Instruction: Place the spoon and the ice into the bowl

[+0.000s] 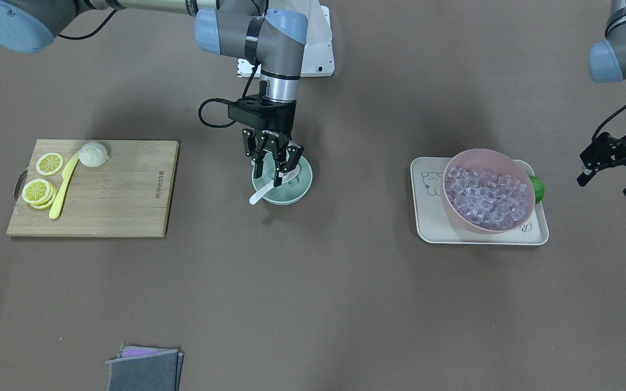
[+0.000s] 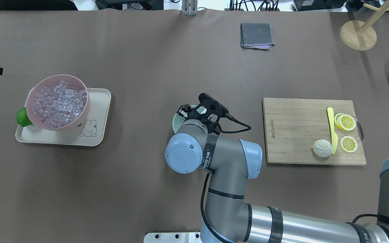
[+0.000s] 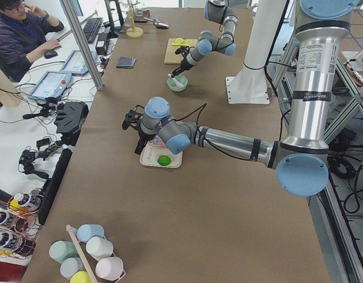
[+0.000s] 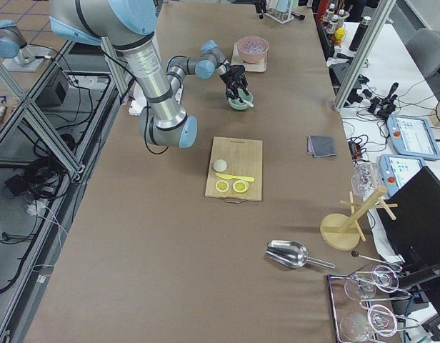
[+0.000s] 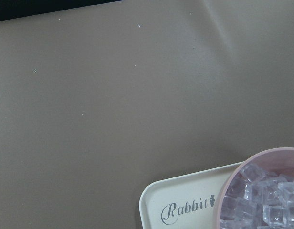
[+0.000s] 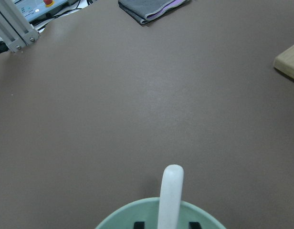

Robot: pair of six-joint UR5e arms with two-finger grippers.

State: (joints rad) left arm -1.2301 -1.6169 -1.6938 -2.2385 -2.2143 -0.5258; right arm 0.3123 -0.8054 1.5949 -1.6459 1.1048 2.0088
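**Spoon** (image 1: 263,193): white. It lay with its scoop down inside the bowl and its handle propped over the rim toward the operators' side. This was judged a resting pose; that half of the task looked done.

**Bowl** (image 1: 301,187): mint green, mid-table, directly under the right gripper. Whether it held any ice could not be told.

**Right gripper** (image 1: 270,172): low over the bowl, straddling the spoon. Its jaws were parted, and the wrist view showed a gap on each side of the handle, so the spoon was released, not pinched.

**Ice** (image 1: 484,195): clear cubes heaped in the pink bowl (image 1: 487,155), which sat on a cream tray (image 1: 427,217) well apart from the mint bowl. A lime (image 1: 537,189) lay beside the pink bowl. The ice was judged not yet transferred.

**Left gripper** (image 1: 606,187): hovering near the tray, spread and empty. It was probably the arm placed to fetch ice.

**Cutting board** (image 1: 123,195): bore a yellow knife (image 1: 63,190), lemon slices (image 1: 49,163) and a bun (image 1: 94,155). None were involved.
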